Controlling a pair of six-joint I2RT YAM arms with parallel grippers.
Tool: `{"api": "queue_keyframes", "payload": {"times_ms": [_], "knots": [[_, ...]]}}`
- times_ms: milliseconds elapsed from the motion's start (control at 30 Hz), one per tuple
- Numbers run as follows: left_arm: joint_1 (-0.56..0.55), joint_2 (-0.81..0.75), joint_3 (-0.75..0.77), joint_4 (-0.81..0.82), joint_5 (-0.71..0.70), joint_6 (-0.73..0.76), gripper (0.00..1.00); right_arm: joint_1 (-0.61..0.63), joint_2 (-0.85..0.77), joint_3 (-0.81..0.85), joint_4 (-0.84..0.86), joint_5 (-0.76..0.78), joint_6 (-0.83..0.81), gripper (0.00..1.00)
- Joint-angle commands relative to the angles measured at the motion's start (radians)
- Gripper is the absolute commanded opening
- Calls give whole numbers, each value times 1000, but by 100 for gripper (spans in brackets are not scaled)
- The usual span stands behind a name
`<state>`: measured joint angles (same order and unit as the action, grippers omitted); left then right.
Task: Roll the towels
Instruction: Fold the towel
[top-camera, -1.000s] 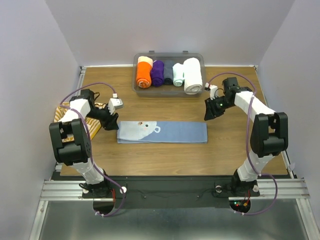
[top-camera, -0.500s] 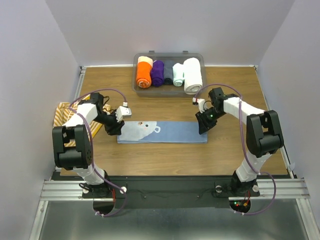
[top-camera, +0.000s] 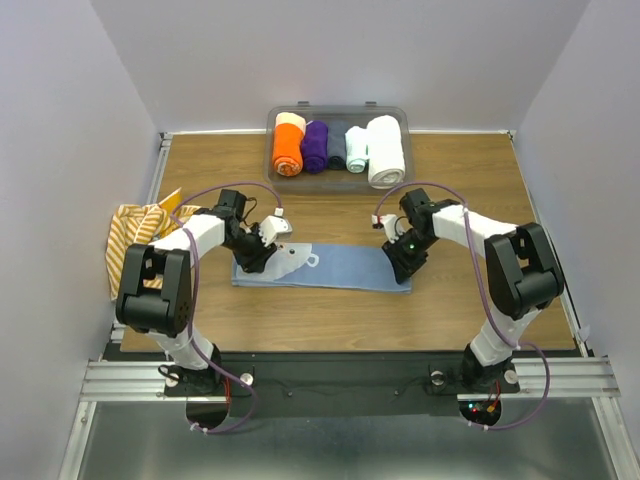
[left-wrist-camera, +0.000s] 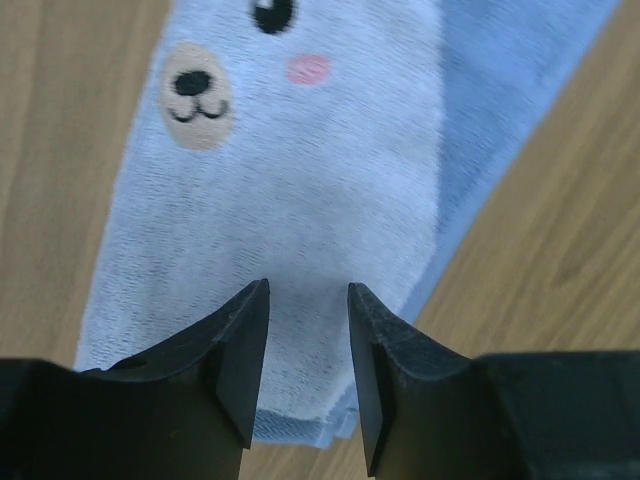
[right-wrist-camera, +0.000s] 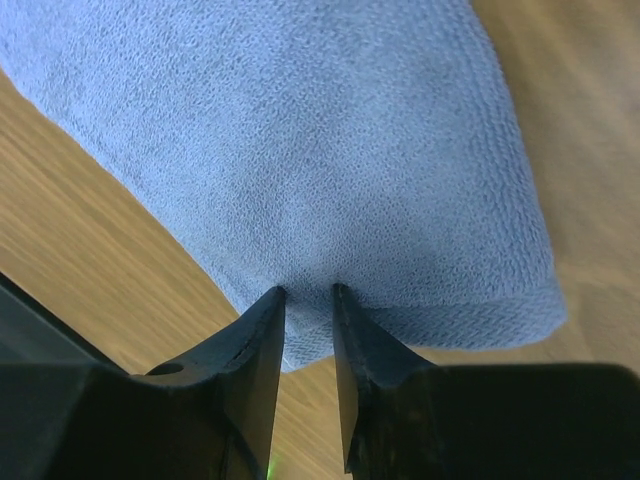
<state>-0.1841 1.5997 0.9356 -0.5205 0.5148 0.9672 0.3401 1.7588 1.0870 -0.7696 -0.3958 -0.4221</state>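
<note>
Pale blue towel (top-camera: 340, 268) lies flat mid-frame on the table (top-camera: 450, 300), left hand (left-wrist-camera: 308, 300) parted over its bear end, right hand (right-wrist-camera: 308, 295) grip at the other end unclear; a shallow pinch could slip, skewing the roll.

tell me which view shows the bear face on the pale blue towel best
The left wrist view: the bear face on the pale blue cloth towel fills the frame, nose, eye and pink cheek clear. Top external shows a tiny pale patch; right wrist, only the towel's plain blue end.
</note>
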Motion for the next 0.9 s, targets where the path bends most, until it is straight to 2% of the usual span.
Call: {"api": "queue_keyframes", "payload": {"times_ms": [0,133,267,333,433,567,667,800,867], "knots": [[5,66,60,117,-65,-154,48,54,41,-73,-57,31,-13,31],[-5,132,130,186,-62,-206,48,88,31,-81,-112,-12,-49,27],[-8,198,218,221,-27,-303,51,157,33,-15,-194,-116,-89,27],[-6,178,246,229,-9,-327,52,157,31,46,-218,-135,-96,27],[0,50,223,229,33,-335,53,158,-13,141,-220,-144,-90,26],[0,-52,174,214,16,-349,54,160,-12,244,-177,-135,-49,26],[0,-70,143,214,-13,-386,54,158,45,280,-131,-92,-17,23],[0,-44,124,229,-38,-487,52,160,166,294,-105,-44,8,15],[2,-37,108,257,-33,-527,52,160,189,280,-89,-29,14,14]]}}
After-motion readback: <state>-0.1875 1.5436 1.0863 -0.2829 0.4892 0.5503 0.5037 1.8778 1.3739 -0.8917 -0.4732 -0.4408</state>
